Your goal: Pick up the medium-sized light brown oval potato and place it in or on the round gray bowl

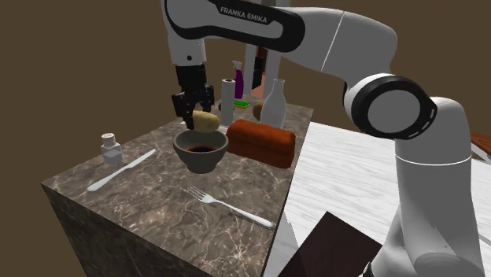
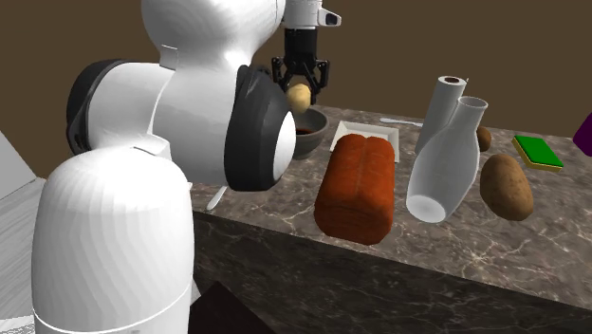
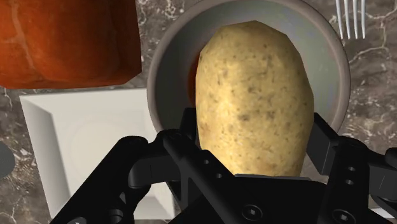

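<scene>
The support is a block-shaped counter [image 1: 149, 197] with a dark brown marbled top. Lying directly on it toward the shoulder view's near side are a fork [image 1: 228, 207], a knife [image 1: 122, 170], a white shaker [image 1: 111, 148], a grey bowl [image 1: 201, 151] and a red-brown loaf [image 1: 261, 142] just beside the bowl. Farther back are a white square plate [image 2: 365, 130], a white bottle [image 1: 273, 104], a paper roll [image 1: 227, 97], a spray bottle [image 1: 238, 79], a green sponge [image 2: 537, 152], a large potato [image 2: 505, 186] and a small potato [image 2: 483, 139].

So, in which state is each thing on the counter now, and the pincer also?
Round gray bowl, upright on the marbled counter, something dark red inside.
Light brown oval potato, clasped, held above the bowl.
All-black two-finger pincer, shut on the potato.
Red-brown bread loaf, lying beside the bowl.
White bottle, upright.
Silver fork, lying flat.
</scene>
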